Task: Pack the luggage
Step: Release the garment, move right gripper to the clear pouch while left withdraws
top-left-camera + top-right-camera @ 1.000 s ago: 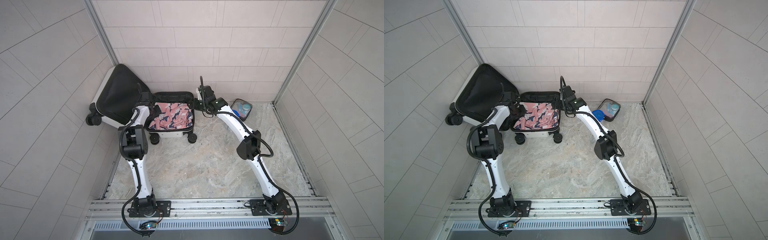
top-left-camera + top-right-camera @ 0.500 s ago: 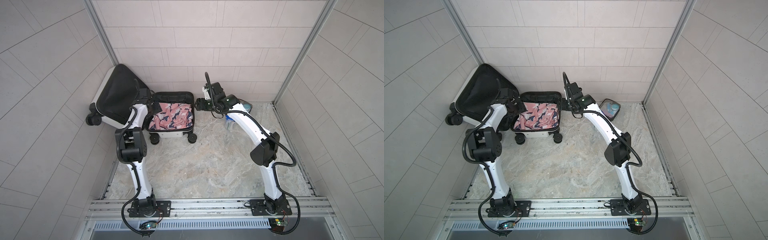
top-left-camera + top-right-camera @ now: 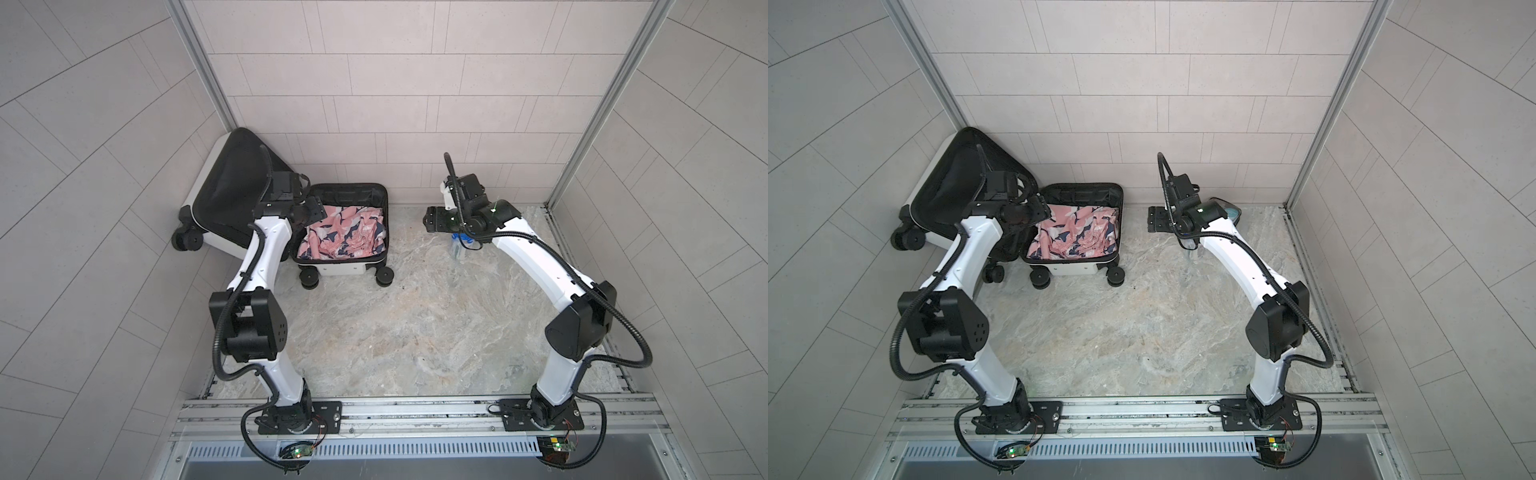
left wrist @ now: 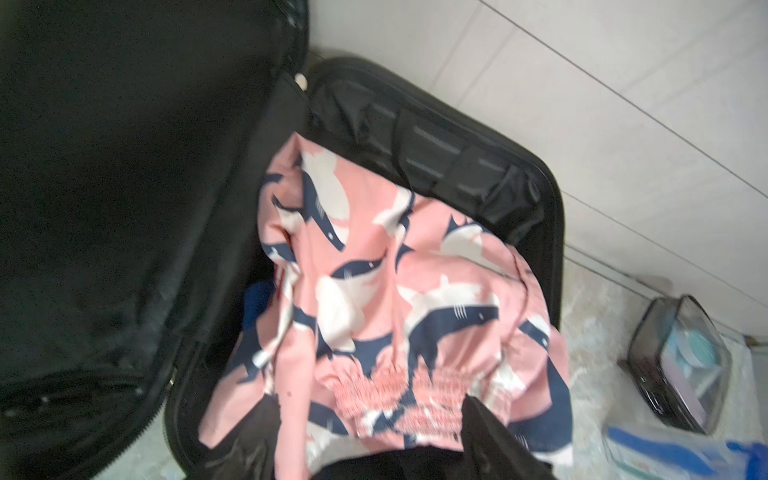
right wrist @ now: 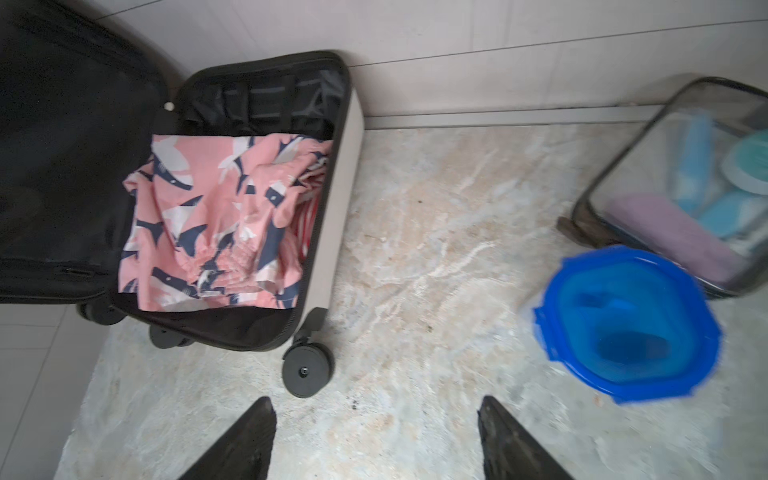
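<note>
The luggage (image 3: 345,270) (image 3: 1075,268) lies open at the back left, its black-lined lid (image 3: 232,183) leaning on the side wall. A pink garment with a navy and white shark print (image 3: 345,232) (image 4: 395,299) (image 5: 216,224) fills the base half. My left gripper (image 3: 313,212) (image 4: 368,401) hovers open just over the garment's elastic band, near the hinge side. The right gripper (image 3: 430,218) (image 5: 376,401) is open and empty above bare floor, to the right of the luggage.
A container with a blue lid (image 5: 627,320) (image 4: 673,453) stands on the floor under the right arm. A clear toiletry pouch with black trim (image 5: 685,174) (image 3: 1229,210) sits behind it by the back wall. Tiled walls close in left, back and right.
The right gripper has swung to the right, away from the luggage and toward the blue-lidded container. The left gripper has opened over the garment and stayed near the hinge.
</note>
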Motion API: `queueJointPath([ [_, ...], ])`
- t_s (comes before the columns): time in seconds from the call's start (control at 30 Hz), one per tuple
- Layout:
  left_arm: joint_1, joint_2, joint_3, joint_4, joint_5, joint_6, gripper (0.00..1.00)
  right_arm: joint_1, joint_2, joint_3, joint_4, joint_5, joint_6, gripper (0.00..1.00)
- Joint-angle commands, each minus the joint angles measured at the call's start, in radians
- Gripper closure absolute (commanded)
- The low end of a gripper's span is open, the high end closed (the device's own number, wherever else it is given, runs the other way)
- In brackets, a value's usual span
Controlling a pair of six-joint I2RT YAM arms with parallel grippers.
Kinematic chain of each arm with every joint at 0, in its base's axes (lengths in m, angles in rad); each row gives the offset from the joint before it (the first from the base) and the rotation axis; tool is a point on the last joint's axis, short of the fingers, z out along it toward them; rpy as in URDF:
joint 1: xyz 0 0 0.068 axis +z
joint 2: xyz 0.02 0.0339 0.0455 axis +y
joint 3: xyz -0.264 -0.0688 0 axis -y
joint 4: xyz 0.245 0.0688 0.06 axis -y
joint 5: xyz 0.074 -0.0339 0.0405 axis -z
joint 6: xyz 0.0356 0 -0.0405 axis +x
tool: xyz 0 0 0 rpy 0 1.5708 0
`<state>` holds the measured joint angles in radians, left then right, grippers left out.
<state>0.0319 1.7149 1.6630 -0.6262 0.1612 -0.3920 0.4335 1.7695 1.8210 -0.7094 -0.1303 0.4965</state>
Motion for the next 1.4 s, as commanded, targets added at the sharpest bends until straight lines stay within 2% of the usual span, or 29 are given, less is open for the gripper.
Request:
queueJointPath([
  [0.0,-0.061,-0.140,-0.088,0.023,0.014,-0.006,0.25,-0.049,-0.106,-0.077,0.003,0.060,-0.009,0.21],
  [0.2,-0.216,-0.431,-0.398,0.112,0.012,-0.112,0.24,-0.212,-0.269,-0.300,0.031,0.052,0.041,0.21],
  [0.37,-0.429,-0.607,-0.659,0.183,-0.034,-0.231,0.23,-0.372,-0.354,-0.459,0.109,-0.006,0.091,0.21],
  [0.47,-0.545,-0.679,-0.798,0.246,-0.077,-0.315,0.23,-0.449,-0.348,-0.502,0.154,-0.057,0.128,0.22],
  [0.63,-0.659,-0.754,-0.927,0.296,-0.121,-0.409,0.21,-0.542,-0.243,-0.509,0.228,-0.157,0.208,0.23],
  [0.8,-0.712,-0.759,-0.960,0.287,-0.149,-0.428,0.24,-0.558,-0.096,-0.475,0.322,-0.210,0.268,0.24],
  [1.1,-0.726,-0.688,-0.997,0.334,-0.086,-0.436,0.25,-0.559,0.161,-0.331,0.411,-0.241,0.316,0.28],
  [1.3,-0.726,-0.657,-1.002,0.392,-0.067,-0.427,0.16,-0.559,0.290,-0.240,0.444,-0.256,0.335,0.29],
  [1.33,-0.725,-0.651,-0.993,0.391,-0.069,-0.421,0.01,-0.560,0.308,-0.228,0.452,-0.259,0.341,0.29],
  [1.37,-0.725,-0.648,-0.987,0.390,-0.073,-0.415,0.00,-0.560,0.326,-0.217,0.462,-0.262,0.346,0.29],
])
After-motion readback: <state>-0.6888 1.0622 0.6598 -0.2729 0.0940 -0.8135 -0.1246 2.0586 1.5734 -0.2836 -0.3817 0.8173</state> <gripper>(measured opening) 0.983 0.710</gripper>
